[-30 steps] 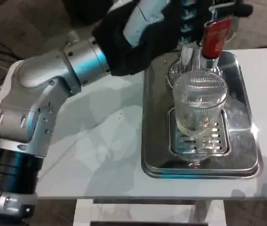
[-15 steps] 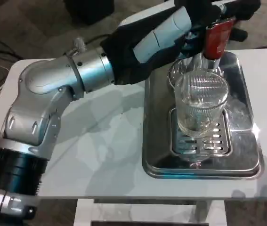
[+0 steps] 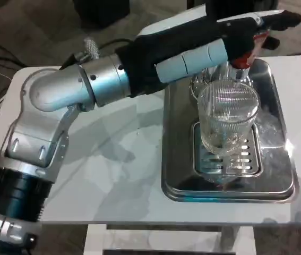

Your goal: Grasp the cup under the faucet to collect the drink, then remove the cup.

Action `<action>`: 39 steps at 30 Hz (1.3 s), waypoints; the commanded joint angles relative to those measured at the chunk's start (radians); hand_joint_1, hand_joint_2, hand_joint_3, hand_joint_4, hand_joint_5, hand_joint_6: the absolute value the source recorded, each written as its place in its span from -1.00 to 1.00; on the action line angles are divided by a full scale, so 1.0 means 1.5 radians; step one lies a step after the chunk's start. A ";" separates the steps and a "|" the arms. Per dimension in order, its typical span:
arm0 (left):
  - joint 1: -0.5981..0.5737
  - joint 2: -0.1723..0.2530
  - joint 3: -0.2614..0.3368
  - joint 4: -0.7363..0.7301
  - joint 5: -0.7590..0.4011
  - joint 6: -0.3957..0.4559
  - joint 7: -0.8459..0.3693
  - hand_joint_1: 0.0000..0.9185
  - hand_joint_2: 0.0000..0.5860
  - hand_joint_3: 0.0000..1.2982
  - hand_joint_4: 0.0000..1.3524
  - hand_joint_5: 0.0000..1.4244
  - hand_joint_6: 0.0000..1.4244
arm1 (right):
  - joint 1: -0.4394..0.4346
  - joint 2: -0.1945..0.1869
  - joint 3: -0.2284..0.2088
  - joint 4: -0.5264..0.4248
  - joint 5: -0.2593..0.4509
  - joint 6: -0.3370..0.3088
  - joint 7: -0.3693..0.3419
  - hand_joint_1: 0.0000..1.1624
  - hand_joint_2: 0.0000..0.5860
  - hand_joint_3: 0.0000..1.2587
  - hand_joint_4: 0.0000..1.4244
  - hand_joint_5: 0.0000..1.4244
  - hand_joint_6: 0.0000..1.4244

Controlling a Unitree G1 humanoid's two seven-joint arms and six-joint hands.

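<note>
Lower left of the frame: the left arm's black base and silver shoulder housing stand at the table's left edge. The silver forearm (image 3: 81, 87) runs from there up and to the right, into a black sleeve, crossing the white table (image 3: 113, 159) toward the upper right.

Upper centre to upper right: the left hand (image 3: 235, 34) reaches across the top of the frame, its fingers (image 3: 280, 20) stretched out rightward over the red faucet handle (image 3: 250, 52). The hand covers most of the handle — whether the fingers grip it or merely rest on it cannot be told. Nothing else is seen in the hand.

Right of centre: the cup (image 3: 228, 116), a clear ribbed glass, stands upright on the slotted drip grate (image 3: 225, 156) of the steel tray (image 3: 174, 159). It sits directly below the faucet handle and just below the left hand's underside; the hand is above the rim, not around the glass. The cup's wall is free of any finger. A little liquid appears to sit at the bottom of the cup, though the glass ribbing blurs it.

Far right: bare tray surface, then white table beyond.
</note>
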 commanded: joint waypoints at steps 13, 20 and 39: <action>0.034 0.038 -0.056 0.021 0.088 -0.076 -0.004 -1.00 -0.85 -0.91 -1.00 -0.97 -0.98 | 0.005 0.014 -0.006 -0.010 0.016 -0.012 0.008 -0.16 0.48 -0.83 -0.91 -0.96 -0.72; 0.037 0.042 -0.063 0.024 0.100 -0.090 0.004 -1.00 -0.85 -0.91 -1.00 -0.98 -0.97 | -0.011 0.007 -0.024 -0.010 0.140 0.072 0.045 -0.11 0.28 -0.90 -0.95 -0.95 -0.67; 0.050 0.061 -0.057 0.001 0.096 -0.091 0.013 -1.00 -0.82 -0.91 -1.00 -0.99 -0.97 | -0.069 -0.075 0.048 0.017 0.312 0.195 -0.044 0.12 -0.26 -1.00 -1.00 -1.00 -0.72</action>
